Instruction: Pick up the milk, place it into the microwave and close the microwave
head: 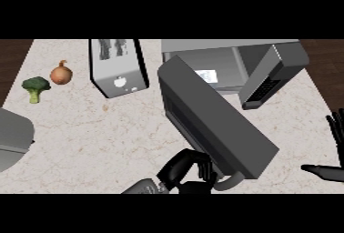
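Note:
The grey microwave (228, 48) stands at the back right with its cavity exposed. Inside it I see the milk (207, 75), a white carton with a pale label, partly hidden by the door. The microwave door (215, 123) swings out towards me across the counter's middle. My left hand (184, 172) is at the door's near edge beside the curved grey handle (232, 181), its fingers curled against the door. My right hand (334, 136) rests open at the right edge, fingers up, holding nothing.
A silver toaster (118, 68) stands left of the microwave. An onion (61, 74) and a broccoli floret (35, 88) lie at the far left. A grey rounded object (13, 136) sits at the left edge. The microwave's dark control panel (272, 79) juts out on the right.

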{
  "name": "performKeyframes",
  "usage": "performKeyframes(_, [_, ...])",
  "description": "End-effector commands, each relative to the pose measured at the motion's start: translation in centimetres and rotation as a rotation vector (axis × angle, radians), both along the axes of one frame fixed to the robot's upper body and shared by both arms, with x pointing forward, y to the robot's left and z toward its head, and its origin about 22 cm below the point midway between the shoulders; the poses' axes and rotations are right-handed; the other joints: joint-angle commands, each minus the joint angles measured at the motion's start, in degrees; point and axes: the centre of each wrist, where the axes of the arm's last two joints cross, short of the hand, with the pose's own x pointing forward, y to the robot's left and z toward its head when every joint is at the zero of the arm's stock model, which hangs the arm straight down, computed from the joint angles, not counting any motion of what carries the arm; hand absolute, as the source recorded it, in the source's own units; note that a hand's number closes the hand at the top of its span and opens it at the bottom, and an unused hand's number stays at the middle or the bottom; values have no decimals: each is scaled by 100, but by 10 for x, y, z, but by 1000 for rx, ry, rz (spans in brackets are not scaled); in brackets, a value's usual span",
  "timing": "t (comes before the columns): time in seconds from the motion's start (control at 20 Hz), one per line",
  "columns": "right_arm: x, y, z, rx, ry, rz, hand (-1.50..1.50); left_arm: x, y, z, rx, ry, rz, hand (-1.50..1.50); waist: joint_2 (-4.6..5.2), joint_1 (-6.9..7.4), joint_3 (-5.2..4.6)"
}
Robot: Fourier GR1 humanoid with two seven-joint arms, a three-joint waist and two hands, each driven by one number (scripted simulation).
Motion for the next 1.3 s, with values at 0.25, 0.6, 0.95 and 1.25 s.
performKeyframes(0.25, [34,23,23,73,-108,183,-150,21,-33,39,-64,-79,38,150,34,-366,-11])
performKeyframes(0.6, [44,24,43,48,-99,263,-150,54,-43,74,-140,-189,99,150,109,-740,-10])
performKeyframes(0.95, [68,32,73,20,-148,307,-150,83,-50,100,-139,-238,171,150,242,-1096,11])
performKeyframes(1.25, [81,40,91,38,-189,357,-150,105,-54,123,-142,-273,215,150,311,-1338,31])
